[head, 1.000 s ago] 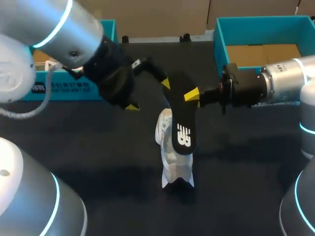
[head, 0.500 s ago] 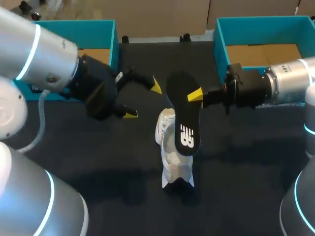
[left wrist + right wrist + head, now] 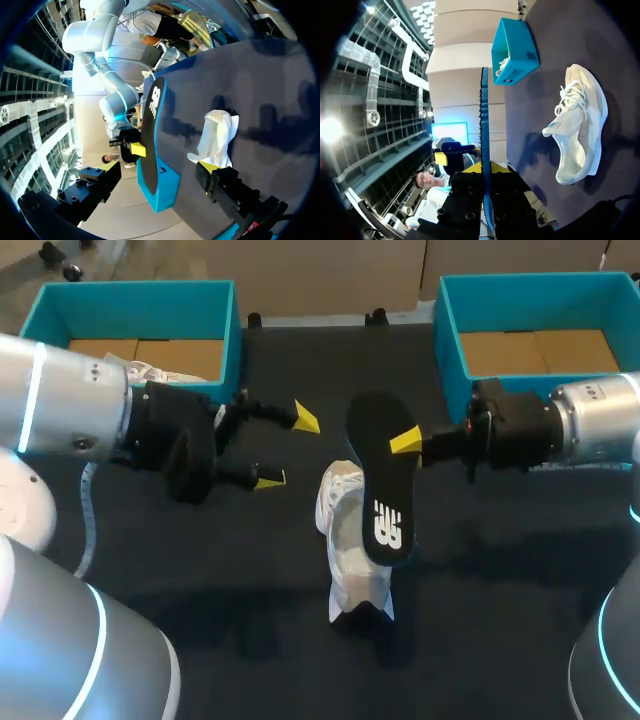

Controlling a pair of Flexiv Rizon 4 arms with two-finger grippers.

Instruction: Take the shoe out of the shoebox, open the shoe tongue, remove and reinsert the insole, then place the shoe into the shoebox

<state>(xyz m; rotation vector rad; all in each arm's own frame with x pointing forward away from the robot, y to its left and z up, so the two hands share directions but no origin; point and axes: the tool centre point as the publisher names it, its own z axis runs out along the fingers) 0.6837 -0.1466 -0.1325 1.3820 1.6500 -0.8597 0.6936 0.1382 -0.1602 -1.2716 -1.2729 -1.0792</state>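
Head view has my right end effector point(image 3: 408, 443) clamped on the edge of the black insole point(image 3: 380, 480), holding it just above the white shoe point(image 3: 345, 570) lying mid-tabletop point(image 3: 200, 580). My left end effector point(image 3: 288, 449) hangs wide open and empty, near the insole but apart from it. The shoe lies well apart from the left shoebox point(image 3: 230, 330) and right shoebox point(image 3: 447, 340) along the dark tabletop's far edge.

A black table point(image 3: 200, 570) spreads beneath everything. At its far left corner stands a teal box point(image 3: 130, 302). A white shoe point(image 3: 152, 371) lies inside it.
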